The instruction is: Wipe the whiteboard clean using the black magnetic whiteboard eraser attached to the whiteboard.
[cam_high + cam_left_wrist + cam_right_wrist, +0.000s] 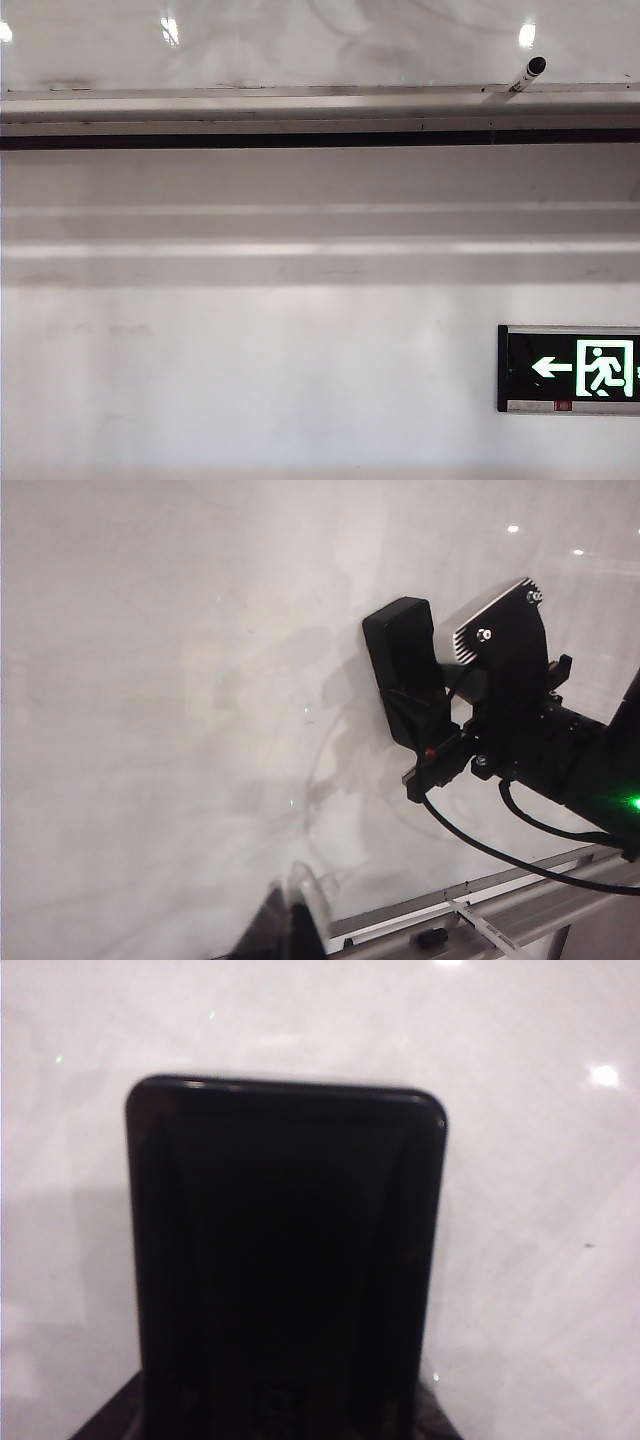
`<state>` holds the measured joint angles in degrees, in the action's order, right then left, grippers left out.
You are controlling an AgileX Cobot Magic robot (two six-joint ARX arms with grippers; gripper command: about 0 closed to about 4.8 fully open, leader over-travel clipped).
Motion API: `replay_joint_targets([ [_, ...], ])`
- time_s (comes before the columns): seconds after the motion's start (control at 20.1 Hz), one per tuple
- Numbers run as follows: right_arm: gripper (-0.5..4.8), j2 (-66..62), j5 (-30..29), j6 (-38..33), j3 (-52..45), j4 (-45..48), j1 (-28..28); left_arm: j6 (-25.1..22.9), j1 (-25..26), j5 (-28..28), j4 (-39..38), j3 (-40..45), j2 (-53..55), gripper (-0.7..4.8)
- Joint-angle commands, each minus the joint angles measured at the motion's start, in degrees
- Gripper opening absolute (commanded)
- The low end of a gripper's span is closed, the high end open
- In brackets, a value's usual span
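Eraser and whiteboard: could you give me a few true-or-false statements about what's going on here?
1. The right fingers grip the eraser. True.
2. The eraser lies on the rail. False: it is held up at the whiteboard, above the rail.
3. The left fingers also grip the eraser. False: they are well apart from it.
4. In the exterior view, an exit sign shows below the whiteboard. True.
5. The sign's arrow points right. False: it points left.
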<state>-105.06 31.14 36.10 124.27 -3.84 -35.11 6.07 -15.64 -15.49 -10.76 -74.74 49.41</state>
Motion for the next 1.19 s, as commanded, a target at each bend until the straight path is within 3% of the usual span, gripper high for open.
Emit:
replay_joint_targets([
  [0.05, 0.2, 0.22, 11.06, 0.35, 0.44, 4.46, 3.65, -0.04, 0.0, -0.42, 0.52, -0.28, -0.17, -0.05],
  [0.15, -0.01, 1.4, 11.39, 0.35, 0.42, 3.67, 4.52, -0.04, 0.0, -0.42, 0.55, -0.28, -0.17, -0.05],
  [0.6, 0.02, 6.56, 8.57, -1.62, 0.37, 2.27, 5.86, -0.04, 0.0, -0.44, 0.61, -0.28, -0.17, -0.05],
  [0.7, 1.02, 6.49, 5.81, -1.64, 0.35, 0.35, 5.86, -0.04, 0.0, -0.44, 0.59, -0.28, -0.17, -0.05],
  [0.8, 2.76, 6.45, 2.01, -1.68, 0.35, -2.45, 5.86, -0.02, 0.0, -0.44, 0.59, -0.28, -0.17, -0.05],
  [0.99, 2.74, 6.45, -0.83, -1.84, 0.35, -2.34, 5.86, -0.02, 0.0, -0.44, 0.61, -0.28, -0.17, -0.05],
  [1.19, 2.81, 7.32, 0.24, -1.73, 0.42, -2.4, 5.86, -0.04, 0.0, -0.44, 0.61, -0.28, -0.2, -0.05],
])
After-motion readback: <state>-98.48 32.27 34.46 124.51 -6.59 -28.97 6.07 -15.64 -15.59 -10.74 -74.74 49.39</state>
